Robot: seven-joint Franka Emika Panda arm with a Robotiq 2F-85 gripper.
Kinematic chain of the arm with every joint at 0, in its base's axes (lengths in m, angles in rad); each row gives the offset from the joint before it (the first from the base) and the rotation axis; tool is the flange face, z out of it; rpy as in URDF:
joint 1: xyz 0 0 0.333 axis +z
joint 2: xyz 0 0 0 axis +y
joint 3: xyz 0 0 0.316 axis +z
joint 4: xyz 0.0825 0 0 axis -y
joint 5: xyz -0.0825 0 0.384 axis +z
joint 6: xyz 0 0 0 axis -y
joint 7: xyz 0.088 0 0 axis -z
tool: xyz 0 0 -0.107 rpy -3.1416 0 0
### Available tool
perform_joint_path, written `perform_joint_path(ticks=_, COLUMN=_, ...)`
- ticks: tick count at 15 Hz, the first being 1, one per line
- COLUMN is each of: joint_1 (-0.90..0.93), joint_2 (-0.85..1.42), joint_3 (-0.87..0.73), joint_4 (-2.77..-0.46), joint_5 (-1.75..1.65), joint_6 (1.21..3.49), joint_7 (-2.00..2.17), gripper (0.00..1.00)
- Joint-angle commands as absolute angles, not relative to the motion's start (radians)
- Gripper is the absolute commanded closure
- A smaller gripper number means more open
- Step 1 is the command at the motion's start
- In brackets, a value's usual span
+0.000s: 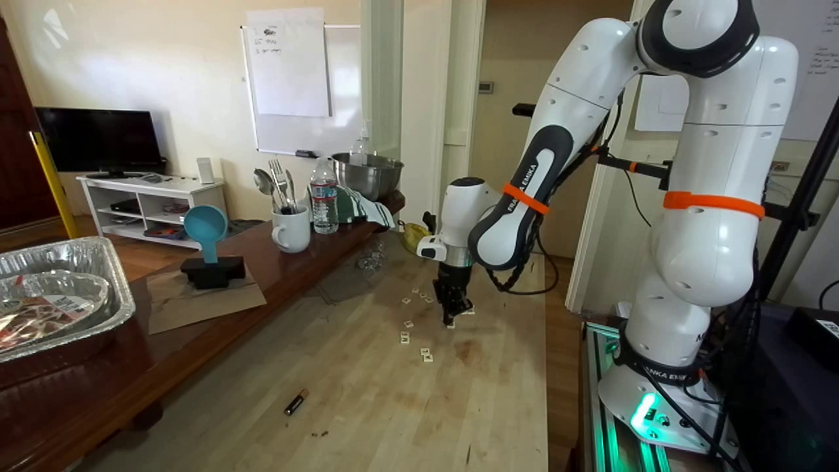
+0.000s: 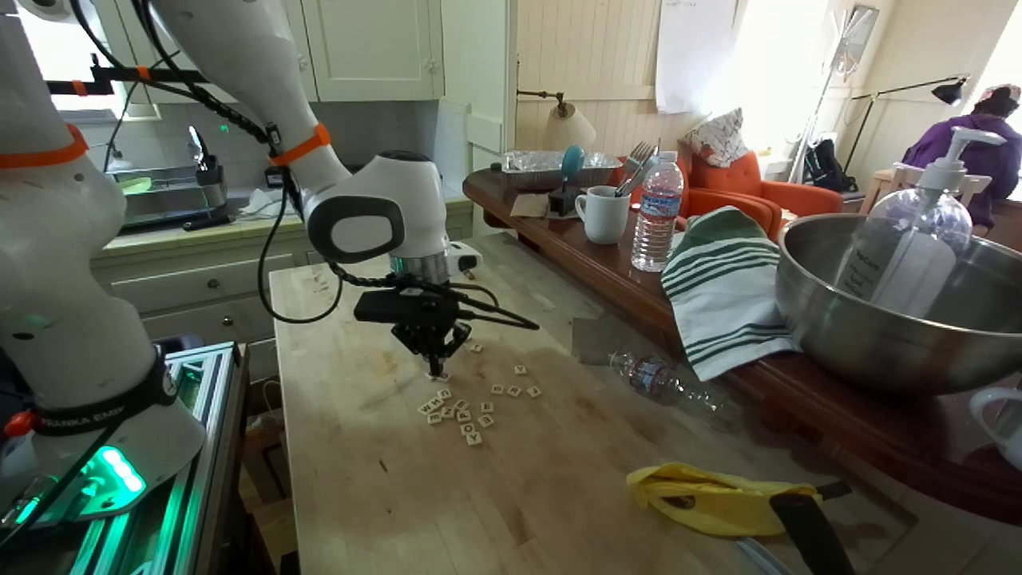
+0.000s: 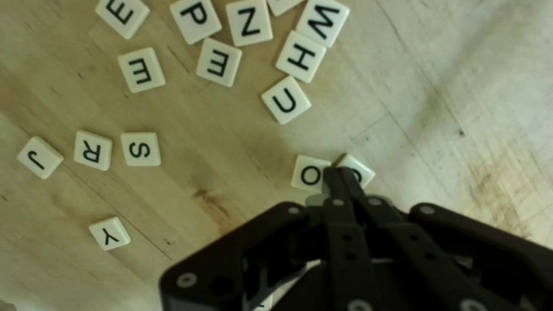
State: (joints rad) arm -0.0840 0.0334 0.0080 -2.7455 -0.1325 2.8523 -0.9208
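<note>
- In the lower middle of the wrist view, the claw (image 3: 340,172) points down at the pale wooden surface (image 1: 380,419), its fingers standing together, with nothing visible between them.
- Right at the fingertips, the O tile (image 3: 309,173) lies at nine o'clock and a half-hidden tile (image 3: 363,170) at three; the claw overlaps both, and I cannot tell whether it touches them.
- A little farther, the U tile (image 3: 286,100) lies at eleven o'clock, with the H tile (image 3: 301,56) just beyond it, touching the W tile (image 3: 323,20).
- Well apart at nine o'clock, the S tile (image 3: 141,149) and R tile (image 3: 93,150) lie near each other.
- In an exterior view, a battery (image 1: 296,402) lies at eight o'clock from the claw.
- In an exterior view, a clear bottle (image 2: 663,382) lies at three o'clock, a yellow bag (image 2: 718,499) at four.
- Higher, on a dark surface (image 1: 144,367), a white mug (image 2: 603,216) stands toward half past one, a steel bowl (image 2: 894,343) at three.
- Farthest off, a person in purple (image 2: 990,136) shows at two o'clock.
</note>
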Motion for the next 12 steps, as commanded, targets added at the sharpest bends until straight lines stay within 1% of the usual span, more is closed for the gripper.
perform_joint_path(ticks=1, joint_1=-0.07, joint_2=0.048, joint_3=-0.006, joint_4=-2.745, joint_5=-0.107, joint_6=2.84, joint_7=-0.824, gripper=1.0)
perform_joint_path(ticks=12, joint_1=-0.068, joint_2=0.049, joint_3=-0.002, joint_4=-2.745, joint_5=-0.017, joint_6=2.842, joint_7=-0.588, gripper=1.0)
